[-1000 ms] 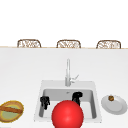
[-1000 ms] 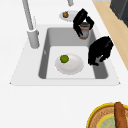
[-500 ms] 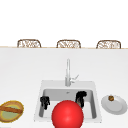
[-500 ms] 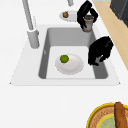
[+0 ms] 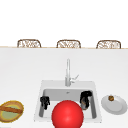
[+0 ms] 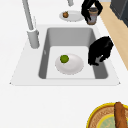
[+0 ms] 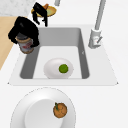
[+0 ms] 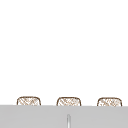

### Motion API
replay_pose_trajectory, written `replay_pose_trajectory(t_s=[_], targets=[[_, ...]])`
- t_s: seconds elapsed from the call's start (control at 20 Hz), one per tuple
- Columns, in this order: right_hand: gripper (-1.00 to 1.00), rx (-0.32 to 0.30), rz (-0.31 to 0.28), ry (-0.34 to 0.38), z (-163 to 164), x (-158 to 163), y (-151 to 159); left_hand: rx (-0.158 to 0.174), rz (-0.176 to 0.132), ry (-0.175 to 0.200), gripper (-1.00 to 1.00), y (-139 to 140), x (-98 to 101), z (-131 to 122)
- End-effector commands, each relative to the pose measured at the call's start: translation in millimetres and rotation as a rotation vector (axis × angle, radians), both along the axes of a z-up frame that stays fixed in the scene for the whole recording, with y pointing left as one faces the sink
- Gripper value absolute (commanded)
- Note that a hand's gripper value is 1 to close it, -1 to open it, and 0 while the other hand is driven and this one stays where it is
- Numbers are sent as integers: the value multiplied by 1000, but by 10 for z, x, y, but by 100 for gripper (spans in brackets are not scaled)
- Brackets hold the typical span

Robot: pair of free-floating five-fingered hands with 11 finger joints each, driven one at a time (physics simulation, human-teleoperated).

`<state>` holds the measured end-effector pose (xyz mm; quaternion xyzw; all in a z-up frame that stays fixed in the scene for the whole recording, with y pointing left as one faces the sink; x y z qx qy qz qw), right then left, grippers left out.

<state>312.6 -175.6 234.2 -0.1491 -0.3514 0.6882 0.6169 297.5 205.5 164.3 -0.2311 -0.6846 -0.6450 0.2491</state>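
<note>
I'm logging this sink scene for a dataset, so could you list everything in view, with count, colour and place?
Sink: one, grey, centre of the white counter.
Faucet: one, silver, behind the sink.
Plate: one, white, in the sink.
Lime: one, green, on that plate.
Counter plate: one, white, right of the sink.
Small fruit: one, orange-brown, on the counter plate.
Patterned plate: one, yellow-brown, left of the sink.
Red ball: one, front view's foreground.
Chairs: three, wicker, beyond the counter.
Jar: one, brownish, in the right hand.
Right hand: black, curled round the jar.
Left hand: black, holding nothing, over the sink's front edge.
</note>
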Motion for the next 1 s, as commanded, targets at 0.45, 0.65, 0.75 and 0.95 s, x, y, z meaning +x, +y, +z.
replay_pose_trajectory(t_s=[0.45, 0.65, 0.75, 0.95], targets=[[100, 21, -22, 8, 348, -305, -522, 0, 0, 0, 0, 0, 0, 0], [100, 22, -22, 7, 429, -402, -689, 0, 0, 0, 0, 0, 0, 0], [100, 21, -21, 22, 451, -428, -757, 0, 0, 0, 0, 0, 0, 0], [100, 30, -19, 28, 467, -509, -944, 0, 0, 0, 0, 0, 0, 0]])
